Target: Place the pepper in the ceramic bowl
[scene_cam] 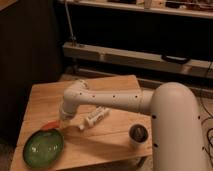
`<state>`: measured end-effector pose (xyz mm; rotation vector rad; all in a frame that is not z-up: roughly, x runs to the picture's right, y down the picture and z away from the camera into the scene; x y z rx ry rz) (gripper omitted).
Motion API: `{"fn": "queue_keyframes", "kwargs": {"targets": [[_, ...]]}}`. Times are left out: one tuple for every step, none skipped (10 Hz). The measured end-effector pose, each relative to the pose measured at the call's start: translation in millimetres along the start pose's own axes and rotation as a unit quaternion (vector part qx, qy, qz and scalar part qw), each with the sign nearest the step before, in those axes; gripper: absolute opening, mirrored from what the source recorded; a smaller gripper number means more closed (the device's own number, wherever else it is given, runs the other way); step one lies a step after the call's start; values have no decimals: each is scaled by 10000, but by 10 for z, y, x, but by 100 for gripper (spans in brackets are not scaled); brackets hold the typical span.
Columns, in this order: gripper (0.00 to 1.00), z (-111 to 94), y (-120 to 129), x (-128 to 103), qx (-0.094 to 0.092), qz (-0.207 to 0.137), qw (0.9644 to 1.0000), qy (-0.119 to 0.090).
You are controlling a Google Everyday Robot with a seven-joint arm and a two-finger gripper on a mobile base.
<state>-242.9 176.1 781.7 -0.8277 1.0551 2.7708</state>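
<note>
1. The gripper (63,121) hangs low over the front-left part of the wooden worktop (45,95), at the end of the white arm (115,100), which reaches in from the right.
2. The wrist housing hides the gripper from above, so I cannot tell whether it is open or closed, or whether it grips anything.
3. The pepper (50,125), a slim orange-red sliver, shows just left of the gripper, right at the far rim of the ceramic bowl (26,149). Whether it is touching the rim or is off the worktop cannot be told.
4. The ceramic bowl, green and glossy, sits at the front-left corner of the worktop, and nothing shows inside it.
5. A white bottle (95,118) lies on its side just right of the gripper, under the arm.
6. A small dark cup (137,133) stands near the front-right edge, well apart from the ceramic bowl.
</note>
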Motion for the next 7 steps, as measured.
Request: {"fn": "queue_keyframes", "kwargs": {"targets": [[63, 12, -32, 27, 10, -10, 10000, 9], [63, 14, -48, 37, 18, -21, 10000, 12], [62, 15, -74, 44, 28, -40, 10000, 15], [58, 17, -145, 82, 39, -64, 10000, 23], [61, 49, -209, 116, 44, -55, 10000, 21], [70, 66, -230, 141, 46, -60, 10000, 27], [80, 71, -209, 117, 49, -40, 10000, 36]]}}
